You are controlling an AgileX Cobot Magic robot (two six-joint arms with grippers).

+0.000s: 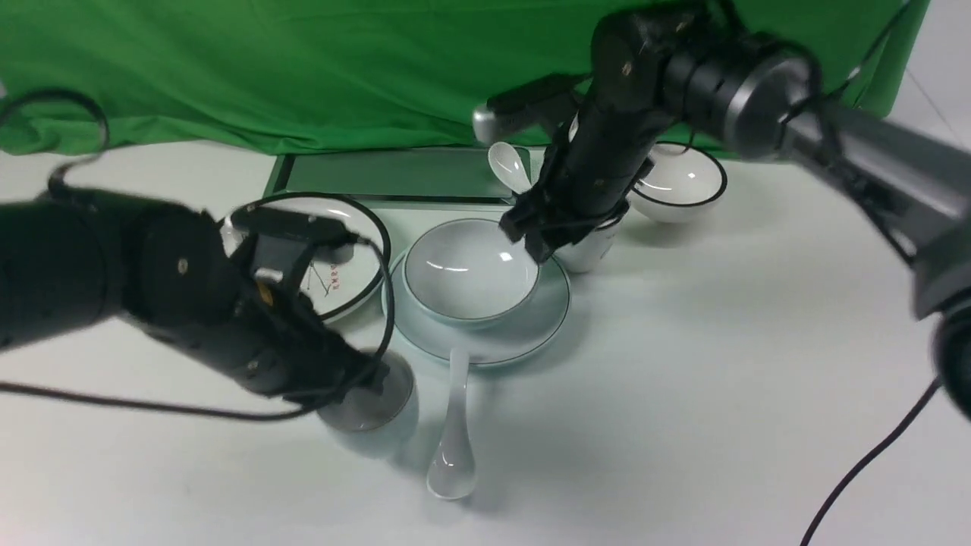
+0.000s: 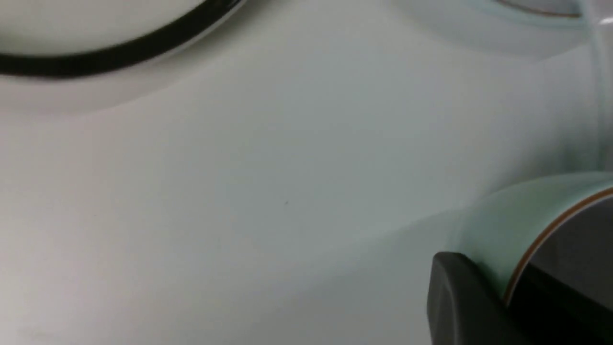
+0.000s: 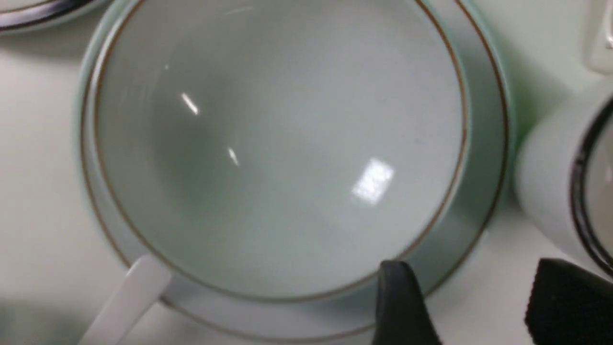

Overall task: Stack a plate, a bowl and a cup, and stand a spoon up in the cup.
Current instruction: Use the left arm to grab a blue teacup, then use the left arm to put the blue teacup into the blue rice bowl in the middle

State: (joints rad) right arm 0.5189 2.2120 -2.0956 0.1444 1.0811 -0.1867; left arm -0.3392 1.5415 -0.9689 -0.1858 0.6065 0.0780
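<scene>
The pale plate [image 1: 548, 317] lies mid-table with the shallow bowl [image 1: 470, 269] resting on it; the right wrist view shows the bowl [image 3: 287, 143] empty. In front of the plate's left side stands the small cup [image 1: 379, 398]. My left gripper [image 1: 362, 377] is shut on the cup's wall [image 2: 507, 220], one finger outside and one inside the brownish rim. The white spoon [image 1: 453, 447] lies in front of the plate, its handle leaning on the plate's rim. My right gripper [image 1: 533, 236] hangs open over the bowl's right edge, its fingers [image 3: 397, 302] holding nothing.
A black-rimmed plate [image 1: 341, 265] with figures lies left of the stack. A taller black-rimmed cup [image 1: 595, 246] stands close beside my right gripper. Behind are a black-rimmed bowl [image 1: 683, 182], a second spoon [image 1: 508, 167] and a green tray [image 1: 394, 174].
</scene>
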